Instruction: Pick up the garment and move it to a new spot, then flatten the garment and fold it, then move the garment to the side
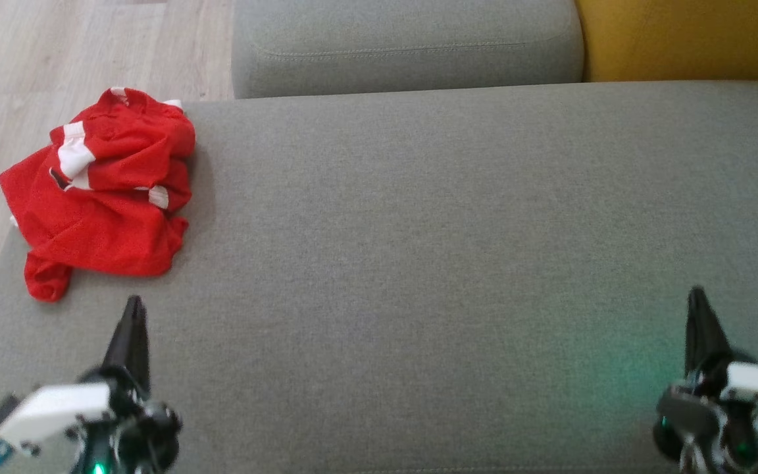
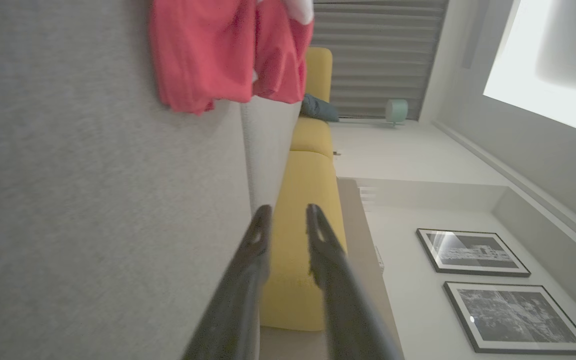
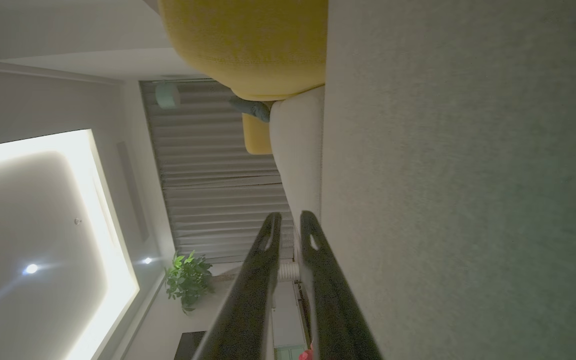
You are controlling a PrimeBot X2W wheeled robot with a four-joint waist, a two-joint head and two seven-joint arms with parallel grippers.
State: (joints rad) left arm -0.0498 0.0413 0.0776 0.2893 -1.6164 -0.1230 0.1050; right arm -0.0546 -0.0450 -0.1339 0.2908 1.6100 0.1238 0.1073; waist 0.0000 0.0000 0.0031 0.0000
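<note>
1. Your left pincer (image 1: 134, 306) sits at the near left above the grey cushion (image 1: 418, 263), fingers all but closed, holding nothing.
2. Your right pincer (image 1: 697, 296), near right, is closed and empty too.
3. The red garment (image 1: 102, 197) lies crumpled at the cushion's far-left edge, apart from both.

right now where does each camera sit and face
head view: head, down onto grey seat, red garment far left; left gripper, right gripper at bottom
left wrist view: left wrist, along the seat toward the garment; own fingers
right wrist view: right wrist, along the seat; own fingers
shared: garment, head and left wrist views
</note>
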